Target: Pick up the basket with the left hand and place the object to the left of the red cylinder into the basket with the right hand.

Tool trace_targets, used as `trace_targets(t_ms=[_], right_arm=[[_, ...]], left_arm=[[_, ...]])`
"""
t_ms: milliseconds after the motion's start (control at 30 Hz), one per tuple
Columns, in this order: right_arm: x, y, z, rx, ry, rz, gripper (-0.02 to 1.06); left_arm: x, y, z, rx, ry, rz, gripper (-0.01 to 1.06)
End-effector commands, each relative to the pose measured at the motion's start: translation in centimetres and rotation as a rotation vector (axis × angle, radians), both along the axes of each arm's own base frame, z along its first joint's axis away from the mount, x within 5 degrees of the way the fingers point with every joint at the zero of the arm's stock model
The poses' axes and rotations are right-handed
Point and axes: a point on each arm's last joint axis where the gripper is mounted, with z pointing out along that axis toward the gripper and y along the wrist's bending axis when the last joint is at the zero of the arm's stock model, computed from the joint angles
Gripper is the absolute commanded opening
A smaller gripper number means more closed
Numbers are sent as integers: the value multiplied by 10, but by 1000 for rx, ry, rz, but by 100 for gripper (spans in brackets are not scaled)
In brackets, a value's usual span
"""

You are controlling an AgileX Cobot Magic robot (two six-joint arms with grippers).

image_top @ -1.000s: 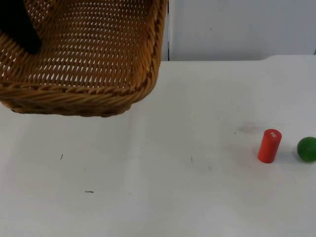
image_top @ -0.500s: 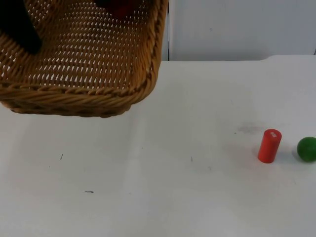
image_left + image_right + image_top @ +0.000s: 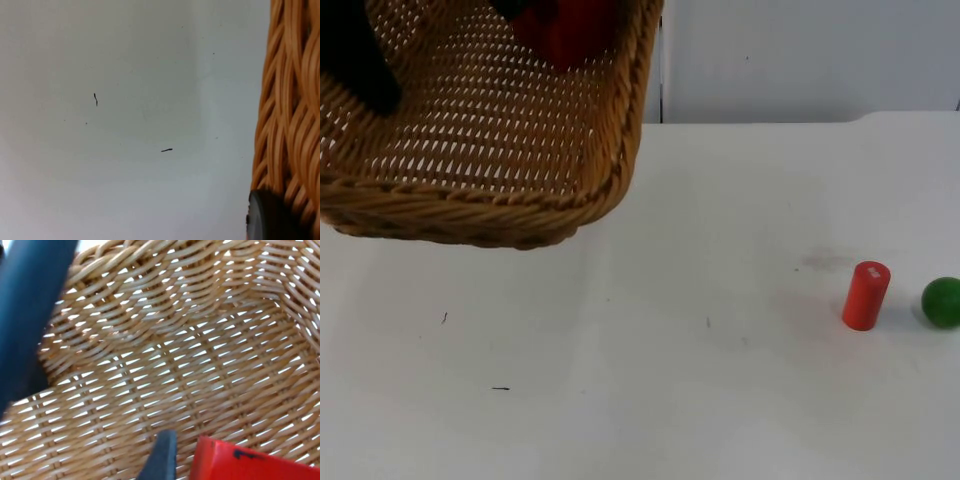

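Note:
A wicker basket [image 3: 490, 190] hangs above the table's far left, tilted so its inside shows. My left gripper [image 3: 358, 55] is shut on its rim; the left wrist view shows a black fingertip [image 3: 270, 219] against the woven rim [image 3: 290, 115]. Over the basket's far side my right gripper [image 3: 525, 10] has let go of a red block [image 3: 570, 30]. In the right wrist view that red block [image 3: 250, 464] sits beside a black fingertip [image 3: 161, 457], on the basket's woven floor [image 3: 190, 365]. The red cylinder [image 3: 865, 295] stands upright on the table at the right.
A green ball [image 3: 941, 301] lies just right of the red cylinder, near the picture's edge. The white table [image 3: 650, 380] ends at the grey partition wall [image 3: 800, 60]. Two small dark specks [image 3: 166, 149] mark the table under the basket.
The red block from my right gripper has come into view over the basket's far side and moved lower into it. The basket has shifted slightly; the cylinder and ball have not moved.

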Motion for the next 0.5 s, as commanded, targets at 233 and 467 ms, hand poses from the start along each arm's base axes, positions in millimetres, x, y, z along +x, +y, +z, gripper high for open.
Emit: trace_targets(t_ms=[233, 467], right_arm=[[-9, -8, 27, 19, -56, -3, 77], [-27, -26, 68, 68, -99, -1, 77]], left_arm=[[-1, -3, 5, -29, -17, 0, 0], [-1, -2, 4, -23, -17, -1, 0]])
